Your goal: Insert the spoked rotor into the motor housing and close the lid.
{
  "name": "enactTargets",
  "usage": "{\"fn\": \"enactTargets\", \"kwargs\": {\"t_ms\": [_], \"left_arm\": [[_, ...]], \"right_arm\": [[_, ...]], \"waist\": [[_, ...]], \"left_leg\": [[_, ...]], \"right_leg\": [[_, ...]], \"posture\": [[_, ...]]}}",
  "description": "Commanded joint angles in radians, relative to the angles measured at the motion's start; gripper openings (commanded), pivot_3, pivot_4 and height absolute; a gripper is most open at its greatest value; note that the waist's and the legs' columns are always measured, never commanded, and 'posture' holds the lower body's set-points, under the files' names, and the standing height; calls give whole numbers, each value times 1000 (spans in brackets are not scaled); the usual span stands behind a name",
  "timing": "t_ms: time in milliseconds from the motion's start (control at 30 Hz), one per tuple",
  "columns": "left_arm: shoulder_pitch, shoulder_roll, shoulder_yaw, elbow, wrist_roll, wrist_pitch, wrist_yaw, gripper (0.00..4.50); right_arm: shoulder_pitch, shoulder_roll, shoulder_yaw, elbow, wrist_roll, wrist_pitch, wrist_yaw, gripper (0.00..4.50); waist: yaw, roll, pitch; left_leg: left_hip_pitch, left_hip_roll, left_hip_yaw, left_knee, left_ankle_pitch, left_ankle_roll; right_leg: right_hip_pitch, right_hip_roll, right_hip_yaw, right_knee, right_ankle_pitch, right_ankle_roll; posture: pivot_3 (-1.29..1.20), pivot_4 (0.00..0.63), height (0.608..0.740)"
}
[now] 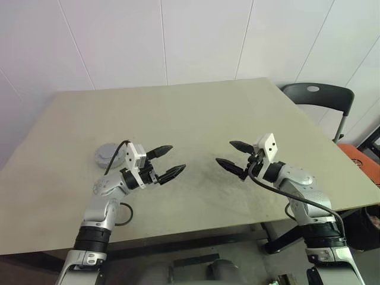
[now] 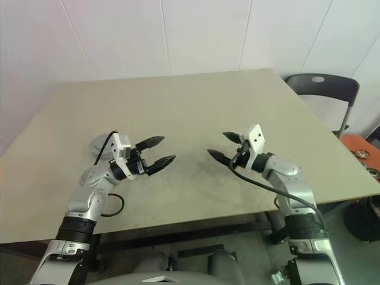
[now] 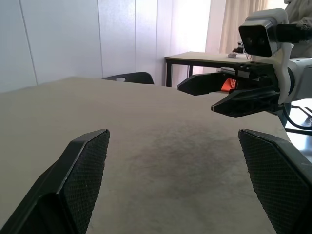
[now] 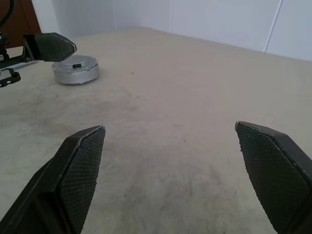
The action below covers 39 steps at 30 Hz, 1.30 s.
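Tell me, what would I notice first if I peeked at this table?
Two open grippers, the left and the right, hang above the middle of the beige table, pointing at each other with nothing between them. A round grey lid sits on the table behind the left one.

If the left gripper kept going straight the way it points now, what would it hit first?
Most likely the right gripper: the open left gripper points across the table at it, and the left wrist view shows its fingers ahead, slightly off-centre. Depth is unclear.
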<state>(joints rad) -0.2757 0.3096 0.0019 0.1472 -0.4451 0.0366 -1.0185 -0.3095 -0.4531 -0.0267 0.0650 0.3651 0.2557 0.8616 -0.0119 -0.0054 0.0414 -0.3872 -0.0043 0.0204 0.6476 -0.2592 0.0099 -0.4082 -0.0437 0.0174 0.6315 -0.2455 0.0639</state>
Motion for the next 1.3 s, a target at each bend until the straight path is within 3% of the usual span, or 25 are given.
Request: {"fn": "enactTargets", "kwargs": {"t_ms": [33,1300], "left_arm": [[-14,-7,-9,-31,2,-6,6,4500],[-19,-3,-28,-15,38,-24,8,4500]], "right_arm": [[-30,-10,-15,-8,-2,-21,-1,4494],[-37,-8,-12,-7,-4,-31,-3,4494]], "waist": [[0,0,0],[0,0,0]], "left_leg": [[0,0,0,0,0,0],[0,0,0,1,0,0]], "right_leg": [[0,0,0,0,0,0],[1,0,0,0,2,3]], "posture": [[0,0,740],[0,0,740]]}}
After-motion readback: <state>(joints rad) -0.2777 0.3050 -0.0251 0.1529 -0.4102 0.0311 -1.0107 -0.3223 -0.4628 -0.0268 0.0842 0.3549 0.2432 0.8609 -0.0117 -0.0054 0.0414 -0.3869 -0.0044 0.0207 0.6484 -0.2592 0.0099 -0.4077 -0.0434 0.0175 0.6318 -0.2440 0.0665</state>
